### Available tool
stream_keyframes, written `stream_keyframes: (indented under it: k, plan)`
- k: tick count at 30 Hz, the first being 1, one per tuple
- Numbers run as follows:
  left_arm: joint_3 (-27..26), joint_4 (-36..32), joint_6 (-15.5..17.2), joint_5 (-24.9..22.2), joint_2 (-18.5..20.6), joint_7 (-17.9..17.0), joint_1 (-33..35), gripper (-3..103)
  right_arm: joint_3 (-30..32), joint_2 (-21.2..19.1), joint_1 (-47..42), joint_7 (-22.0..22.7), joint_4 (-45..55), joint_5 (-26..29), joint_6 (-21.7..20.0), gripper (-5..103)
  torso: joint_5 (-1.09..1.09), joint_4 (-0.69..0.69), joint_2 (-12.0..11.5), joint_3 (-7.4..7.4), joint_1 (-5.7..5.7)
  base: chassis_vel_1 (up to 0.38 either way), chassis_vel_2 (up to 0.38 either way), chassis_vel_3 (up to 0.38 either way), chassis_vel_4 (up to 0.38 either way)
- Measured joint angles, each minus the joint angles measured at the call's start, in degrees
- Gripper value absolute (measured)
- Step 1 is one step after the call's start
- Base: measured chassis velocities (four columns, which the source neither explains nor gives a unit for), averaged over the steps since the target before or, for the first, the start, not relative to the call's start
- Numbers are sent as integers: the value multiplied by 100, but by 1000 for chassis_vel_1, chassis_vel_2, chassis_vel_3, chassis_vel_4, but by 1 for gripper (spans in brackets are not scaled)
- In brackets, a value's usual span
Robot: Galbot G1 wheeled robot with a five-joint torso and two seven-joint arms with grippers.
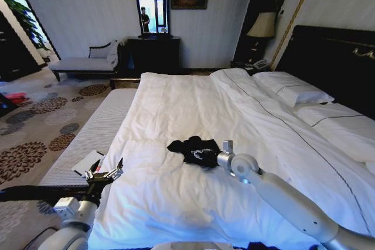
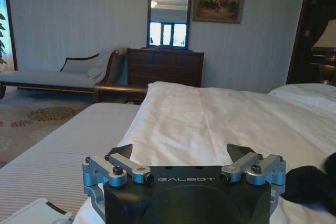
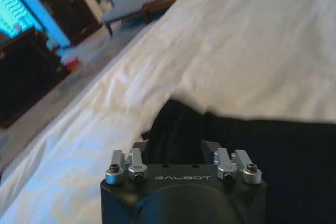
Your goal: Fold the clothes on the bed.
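- We see the black T-shirt (image 1: 194, 150) lying crumpled on the white duvet of the bed (image 1: 193, 103), near the foot-side middle, well apart from the pillows (image 1: 293, 89).
- Our right claw (image 1: 215, 157) is down at the shirt's edge, touching the dark cloth; in the right wrist view its fingers (image 3: 137, 148) sink into the black fabric (image 3: 252, 156), and they stand about half open.
- Our left claw (image 1: 108, 173) hovers by the bed's near left edge, fingers spread wide and holding nothing (image 2: 184, 156).
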Motion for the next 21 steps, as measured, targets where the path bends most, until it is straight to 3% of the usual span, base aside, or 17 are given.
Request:
stream_keyframes:
  k: [3, 5, 7, 8, 9, 11, 12, 15, 17, 21]
  plan:
    - [-13, -32, -1, 7, -8, 0, 34, 100, 45, 158, 184, 215, -184, 126, 178, 71, 1, 2, 0, 0, 0, 0, 0, 0, 0]
    - [-22, -39, -2, 8, -9, 0, 37, 100, 83, 196, 190, 250, -213, 153, 226, 71, 1, 2, 0, 0, 1, 0, 0, 0, 0]
    - [-44, -60, -2, 2, -10, -6, 40, 100, 312, 244, 51, 289, -218, 217, 368, 83, 0, 3, 0, 0, 1, 0, 0, 0, 0]
    - [-44, -60, -2, 2, -10, -6, 40, 100, 312, 244, 51, 289, -218, 217, 368, 83, 0, 3, 0, 0, 1, 0, 0, 0, 0]
    - [-45, -66, -2, 1, -9, -11, 35, 100, 480, 232, -165, 223, -209, 58, 510, 93, 1, -1, 0, 0, 1, 0, 0, 0, 0]
    - [-27, -67, 1, 1, -7, -28, 14, 100, 571, 220, -390, 77, -252, -354, 740, 97, 0, -3, 0, 0, 0, 0, 0, 0, 0]
    - [-27, -67, 1, 1, -7, -28, 14, 100, 571, 220, -390, 77, -252, -354, 740, 97, 0, -3, 0, 0, 0, 0, 0, 0, 0]
    - [52, -72, 55, 10, 14, -106, -35, 100, 579, 362, -718, -271, -499, -1469, 1378, 100, 0, -2, 1, 0, 0, 0, 0, 0, 0]
    - [55, -76, 62, 11, 21, -114, -39, 100, 559, 403, -743, -309, -542, -1604, 1468, 100, -1, -2, 1, 0, 0, 0, 0, 0, 0]
    - [-43, -122, 105, -48, 80, -161, -9, 100, 260, 865, -782, -701, -1140, -2984, 2182, 100, 1, 0, 1, 1, 0, 0, 0, 0, 0]
